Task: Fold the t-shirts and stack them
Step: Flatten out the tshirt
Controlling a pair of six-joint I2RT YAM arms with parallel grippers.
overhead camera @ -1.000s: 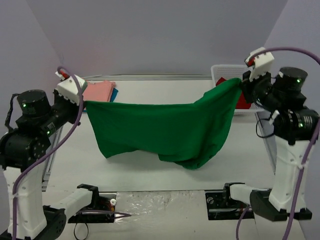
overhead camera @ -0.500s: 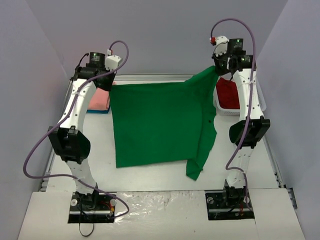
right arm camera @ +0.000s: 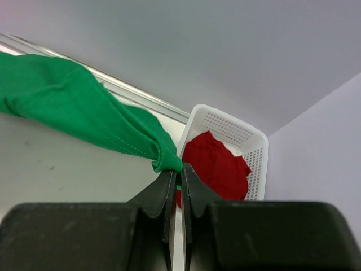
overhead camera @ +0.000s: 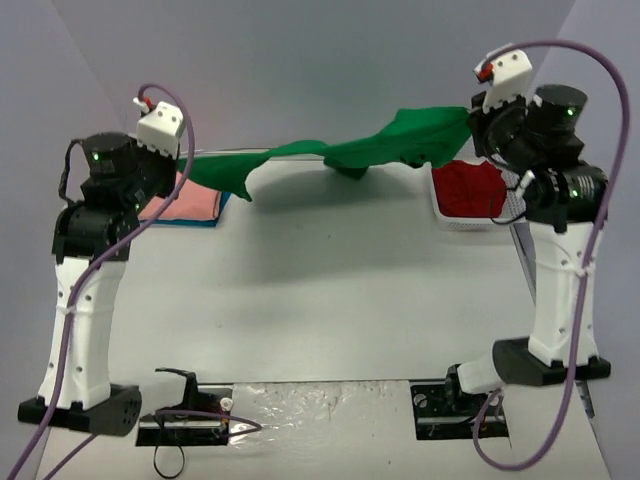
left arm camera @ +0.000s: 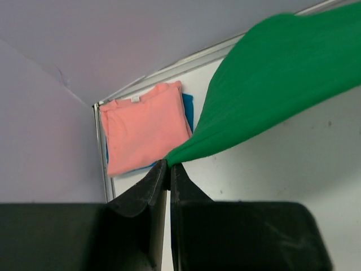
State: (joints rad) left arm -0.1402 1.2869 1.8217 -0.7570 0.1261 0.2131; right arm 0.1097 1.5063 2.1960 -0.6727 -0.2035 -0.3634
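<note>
Swung off the tabletop [overhead camera: 330,290], the green t-shirt [overhead camera: 380,145] spans left pincer [left arm camera: 168,165] and right pincer [right arm camera: 176,173], both clamped on it mid shake-out; laying it flat likely comes next.

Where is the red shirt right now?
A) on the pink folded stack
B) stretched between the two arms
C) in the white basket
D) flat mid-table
C: the red shirt lies inside the white mesh basket; the green shirt is the one stretched in the air.

green shirt [overhead camera: 415,136], salmon-pink shirt [left arm camera: 144,130], red shirt [right arm camera: 217,164], white basket [right arm camera: 224,125]
</note>
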